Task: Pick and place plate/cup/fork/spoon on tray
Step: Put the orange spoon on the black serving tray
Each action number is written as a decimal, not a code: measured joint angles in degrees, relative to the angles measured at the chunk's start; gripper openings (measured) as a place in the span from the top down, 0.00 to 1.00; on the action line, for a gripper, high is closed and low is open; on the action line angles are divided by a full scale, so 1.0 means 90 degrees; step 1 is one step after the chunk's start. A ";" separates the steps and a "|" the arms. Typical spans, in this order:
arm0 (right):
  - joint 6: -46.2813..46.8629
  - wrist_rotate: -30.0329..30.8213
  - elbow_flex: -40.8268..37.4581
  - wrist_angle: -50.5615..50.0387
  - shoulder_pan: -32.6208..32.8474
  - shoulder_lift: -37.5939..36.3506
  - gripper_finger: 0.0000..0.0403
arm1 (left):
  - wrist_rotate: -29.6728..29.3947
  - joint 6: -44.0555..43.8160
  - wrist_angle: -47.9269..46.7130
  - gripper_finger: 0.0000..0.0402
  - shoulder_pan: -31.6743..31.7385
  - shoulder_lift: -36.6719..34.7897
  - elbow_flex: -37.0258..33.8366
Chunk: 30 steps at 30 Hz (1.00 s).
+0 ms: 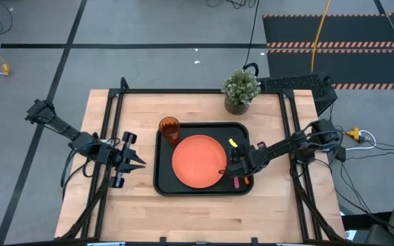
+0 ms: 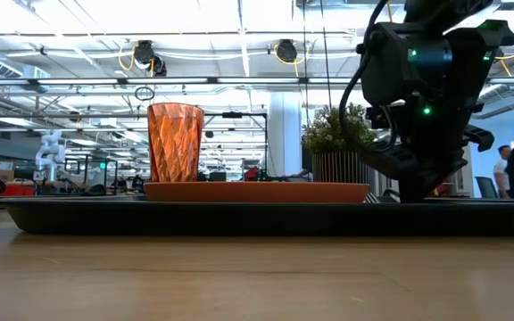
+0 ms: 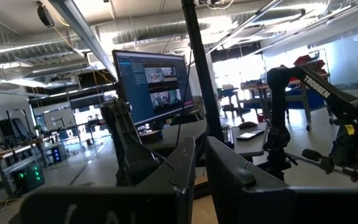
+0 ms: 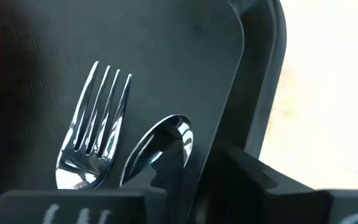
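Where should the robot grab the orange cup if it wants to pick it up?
Probably around its side wall near the top. The cup stands upright in the tray's far left corner, just off the plate. Its round, narrow body suits two fingers. Coming from above looks safest, with the fingers closing across the rim, since the plate and tray rim crowd its base.

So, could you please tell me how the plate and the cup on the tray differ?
The plate is flat, wide and opaque; the cup is tall, narrow, faceted and translucent. The plate lies mid-tray, while the cup stands upright at a far corner. Both are orange and rest on the tray.
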 joint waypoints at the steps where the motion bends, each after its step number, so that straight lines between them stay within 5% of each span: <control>1: 0.0000 0.0000 0.0000 0.0023 0.0000 0.0019 0.80 | -0.0002 0.0000 0.0000 0.90 0.0002 -0.0002 0.0000; 12: 0.0000 -0.0010 0.0000 0.0139 0.0000 0.0025 0.85 | -0.0002 0.0000 0.0000 0.90 0.0001 0.0000 -0.0001; 30: -0.0326 0.0002 0.0000 0.0506 0.0173 -0.0654 0.72 | -0.0021 0.0002 -0.0041 0.90 -0.0001 -0.0001 0.0000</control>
